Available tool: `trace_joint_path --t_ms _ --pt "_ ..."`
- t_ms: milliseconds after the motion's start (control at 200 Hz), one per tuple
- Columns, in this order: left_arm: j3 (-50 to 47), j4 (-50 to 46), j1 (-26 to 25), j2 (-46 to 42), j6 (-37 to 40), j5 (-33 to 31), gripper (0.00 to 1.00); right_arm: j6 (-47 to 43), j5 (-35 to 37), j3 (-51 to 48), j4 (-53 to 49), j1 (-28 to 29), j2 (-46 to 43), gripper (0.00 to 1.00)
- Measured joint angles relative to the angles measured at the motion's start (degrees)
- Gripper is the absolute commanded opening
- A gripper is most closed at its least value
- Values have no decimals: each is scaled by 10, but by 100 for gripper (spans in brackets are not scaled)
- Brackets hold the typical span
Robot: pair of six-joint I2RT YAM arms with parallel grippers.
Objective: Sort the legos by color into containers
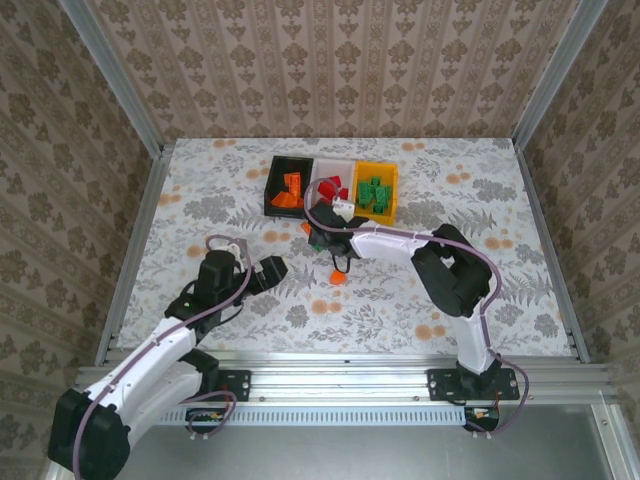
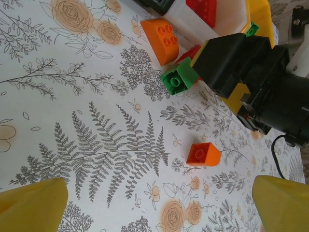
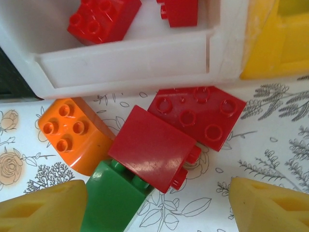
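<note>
Right pincer [image 3: 154, 193] is released: pads [image 3: 43, 208] spread wide, nothing clamped. It hangs low over a small heap of legos on the table [image 3: 270, 145], just short of the white bin [image 3: 125, 63]. Green brick [image 3: 113, 198] lies between the pads, hard up by one of them; can't tell from this angle whether it actually touches. Red brick [image 3: 152, 147], tipped on its side, rests over the green one's far end, just ahead of the fingertips. Orange brick [image 3: 72, 133], studs up, sits beside that, ahead of the same pad. Second red brick [image 3: 200, 113], studs up, is further ahead, right by the bin wall. More red bricks [image 3: 104, 19] are inside the white bin beyond. Yellow bin [image 3: 275, 43] is ahead, towards the other pad's side. Left pincer [image 2: 159, 186] is likewise released and empty, well above the table. Lone orange brick [image 2: 203, 154] lies just ahead of its gap, off-centre, and the heap is further ahead. Top view: black bin [image 1: 275, 170] holds orange bricks [image 1: 292, 190], yellow bin holds green bricks [image 1: 375, 192].
</note>
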Motion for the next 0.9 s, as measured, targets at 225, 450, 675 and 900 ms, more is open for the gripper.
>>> trace_joint_path --t_ms 225,450,675,900 --pt "-4 -4 2 0 0 0 100 28 -4 17 8 1 20 79" --pt "-16 -5 2 0 0 0 100 35 -7 29 13 1 43 72" --pt "-18 -5 2 0 0 0 100 43 -8 15 42 6 42 56" --pt "-18 -4 2 0 0 0 100 37 -8 -13 67 11 26 42"
